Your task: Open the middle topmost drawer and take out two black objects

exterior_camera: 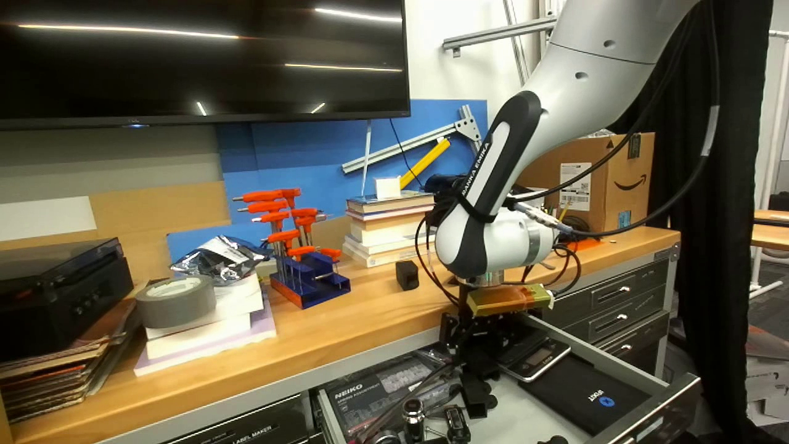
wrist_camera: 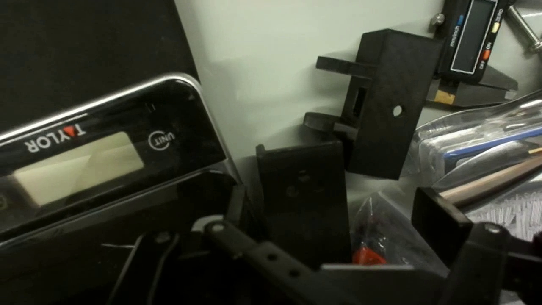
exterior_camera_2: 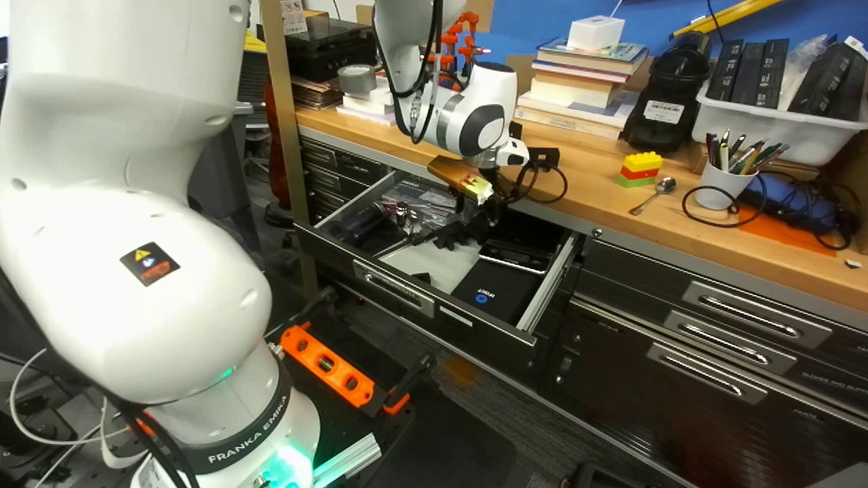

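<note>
1. Case (wrist_camera: 84,51), flat and black: farthest left of the fingers in the wrist view, well apart from them.
2. TAYLOR scale (wrist_camera: 169,161): just left of the left-hand fingertip, its lower part partly covered by the gripper (wrist_camera: 338,216).
3. Fingers (wrist_camera: 442,224): standing wide apart, tips facing each other across a broad gap, over the pulled-out drawer (exterior_camera_2: 502,346), which both exterior views show too.
4. Plain black object (wrist_camera: 305,203), one of the two for taking out: in the drawer, between the fingertips in the wrist view and nearer the left-hand one; whether either touches it I cannot tell.
5. Pronged black object (wrist_camera: 394,101), the second: also in the drawer, beyond the fingertips, lying askew, two prongs pointing left, its lower end just beside the plain one.
6. Clear bag (wrist_camera: 389,220): near the inner side of the right-hand finger, a red piece (wrist_camera: 368,256) showing at its lower edge.
7. Calipers (wrist_camera: 474,38): beyond the right-hand finger, just right of the pronged object.
</note>
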